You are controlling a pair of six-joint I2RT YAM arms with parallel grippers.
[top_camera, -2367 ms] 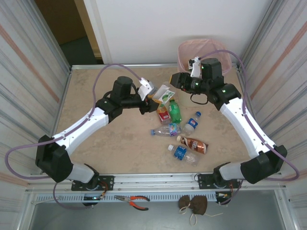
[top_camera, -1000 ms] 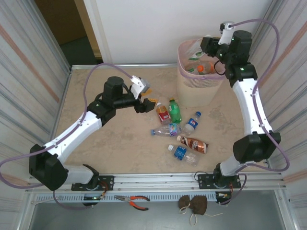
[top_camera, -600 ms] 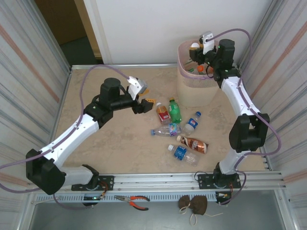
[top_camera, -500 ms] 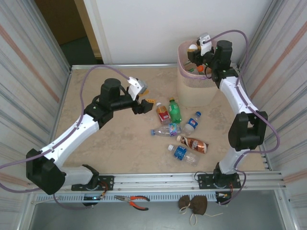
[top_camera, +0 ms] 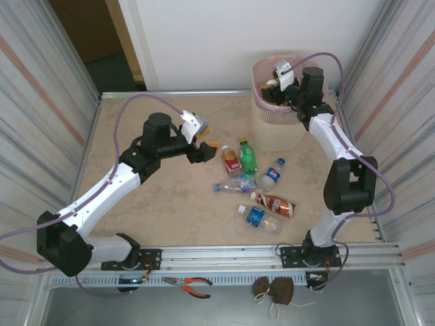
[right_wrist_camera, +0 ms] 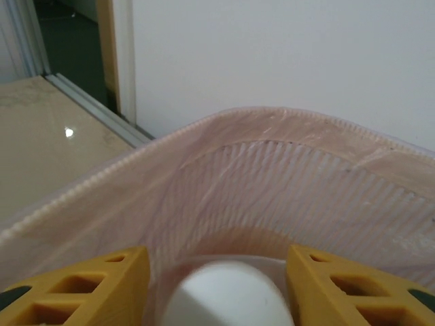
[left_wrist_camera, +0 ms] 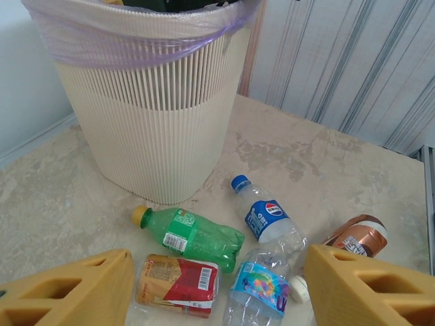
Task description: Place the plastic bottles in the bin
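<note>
Pliers (top_camera: pixel 188 284) at bottom edge, on near ledge. Above, six plastic bottles (top_camera: pixel 257 217) loose at centre frame, lying flat on tabletop. Left gripper (top_camera: pixel 211 149) just left of them, fingers (left_wrist_camera: pixel 75 292) apart, nothing between. Bin (top_camera: pixel 275 129) upper right, upright, pink-lined. Right gripper (right_wrist_camera: pixel 217 268) over its mouth, fingers flanking blurred white rounded thing (right_wrist_camera: pixel 221 299); clamped or loosed, cannot tell.
</note>
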